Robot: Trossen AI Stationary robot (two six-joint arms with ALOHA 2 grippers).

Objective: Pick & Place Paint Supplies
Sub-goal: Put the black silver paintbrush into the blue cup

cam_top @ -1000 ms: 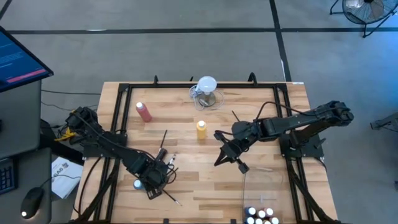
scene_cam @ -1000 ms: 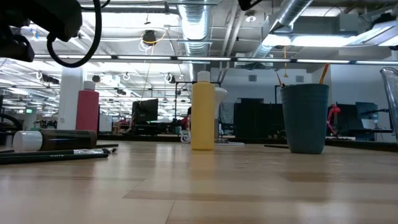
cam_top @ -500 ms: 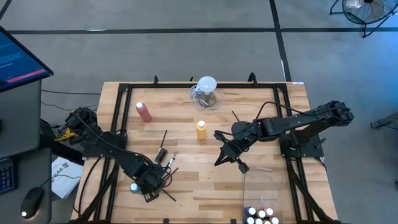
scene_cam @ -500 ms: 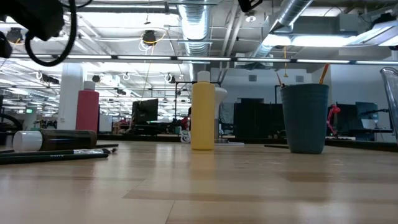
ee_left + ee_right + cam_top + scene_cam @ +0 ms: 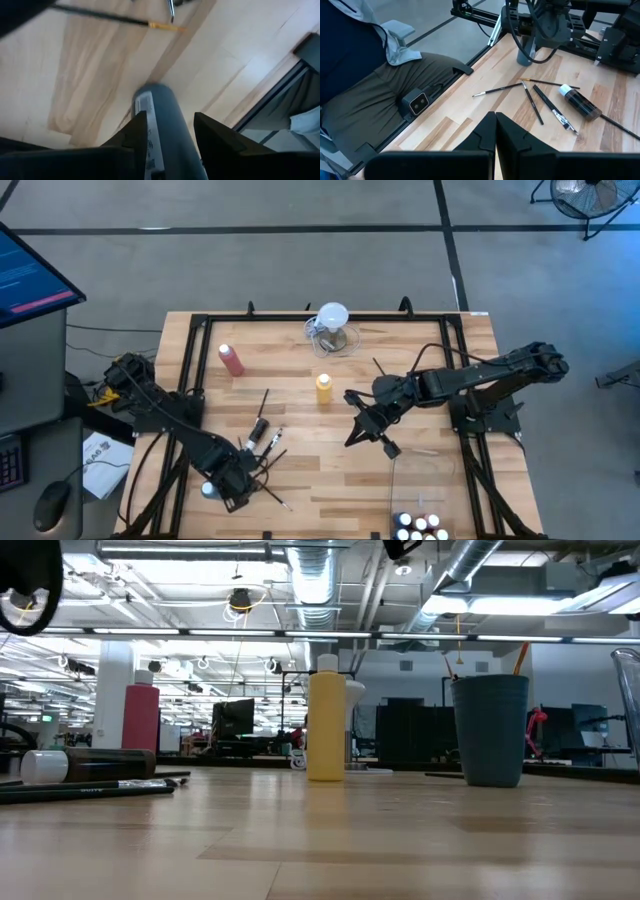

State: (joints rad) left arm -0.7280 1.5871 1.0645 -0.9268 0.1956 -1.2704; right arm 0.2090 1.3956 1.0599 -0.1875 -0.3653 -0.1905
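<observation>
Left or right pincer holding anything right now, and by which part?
Left pincer grips a blue-grey paint bottle around its body, lifted off the table. Right pincer is shut and empty.

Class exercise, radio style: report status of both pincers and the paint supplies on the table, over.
Left pincer shut on blue bottle, near table front-left. Right pincer shut, empty, mid-table. Yellow bottle, pink-red bottle, brushes still out. Nothing blocking.

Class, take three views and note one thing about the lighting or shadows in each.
Low view: bright ceiling lights backlight the yellow bottle and dark cup. Left wrist view: a broad soft shadow crosses the table beyond the grey bottle. High view: even light, faint shadows.
</observation>
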